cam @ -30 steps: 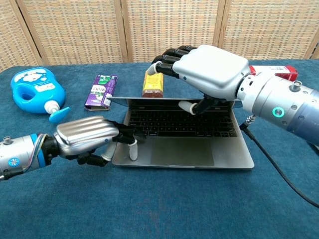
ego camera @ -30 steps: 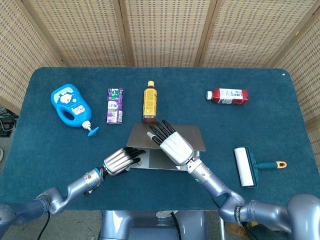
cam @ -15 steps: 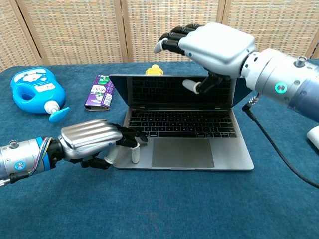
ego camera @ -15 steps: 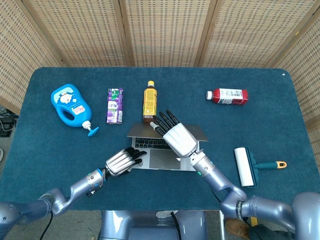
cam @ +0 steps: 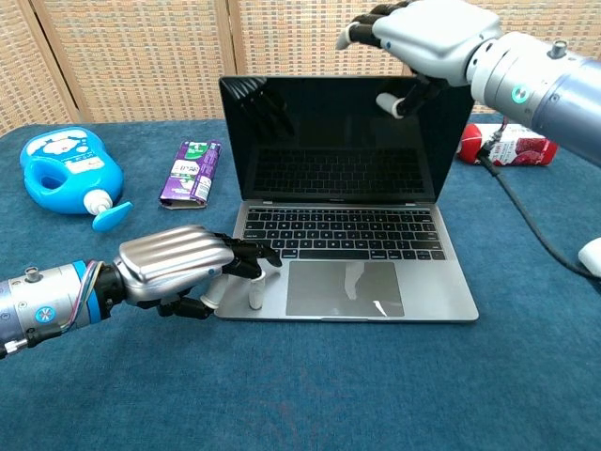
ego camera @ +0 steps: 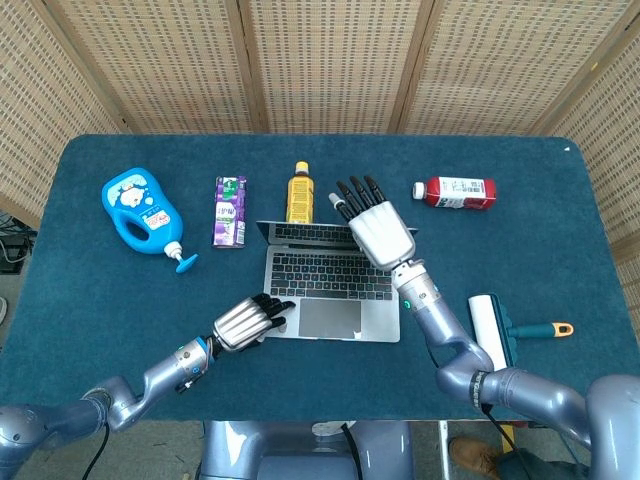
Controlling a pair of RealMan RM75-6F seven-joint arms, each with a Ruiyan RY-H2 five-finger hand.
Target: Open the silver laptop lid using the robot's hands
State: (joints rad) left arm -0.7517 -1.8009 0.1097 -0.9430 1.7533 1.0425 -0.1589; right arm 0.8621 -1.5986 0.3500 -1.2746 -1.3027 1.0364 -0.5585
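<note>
The silver laptop (ego camera: pixel 330 300) (cam: pixel 376 291) stands in the middle of the table near the front edge. Its lid (cam: pixel 338 132) is raised nearly upright, with a dark screen. My right hand (ego camera: pixel 381 231) (cam: pixel 434 36) pushes the lid back without gripping it: its fingers (cam: pixel 362 21) are above the top edge, and the thumb lies against the screen side. My left hand (ego camera: pixel 243 322) (cam: pixel 174 264) lies flat at the base's front left corner, its fingertips (cam: pixel 254 254) pressing on the palm rest beside the trackpad, and it holds nothing.
A blue detergent bottle (ego camera: pixel 140 212) (cam: pixel 64 169) and a purple packet (ego camera: pixel 230 210) (cam: pixel 191 171) lie to the left. An amber bottle (ego camera: pixel 299 192) lies behind the lid. A red bottle (ego camera: pixel 455 192) (cam: pixel 512 147) lies at the back right. A lint roller (ego camera: pixel 490 333) lies right of the laptop.
My right hand has swung the lid up and back, from about half open to nearly upright. The left hand has stayed on the base's front left corner.
</note>
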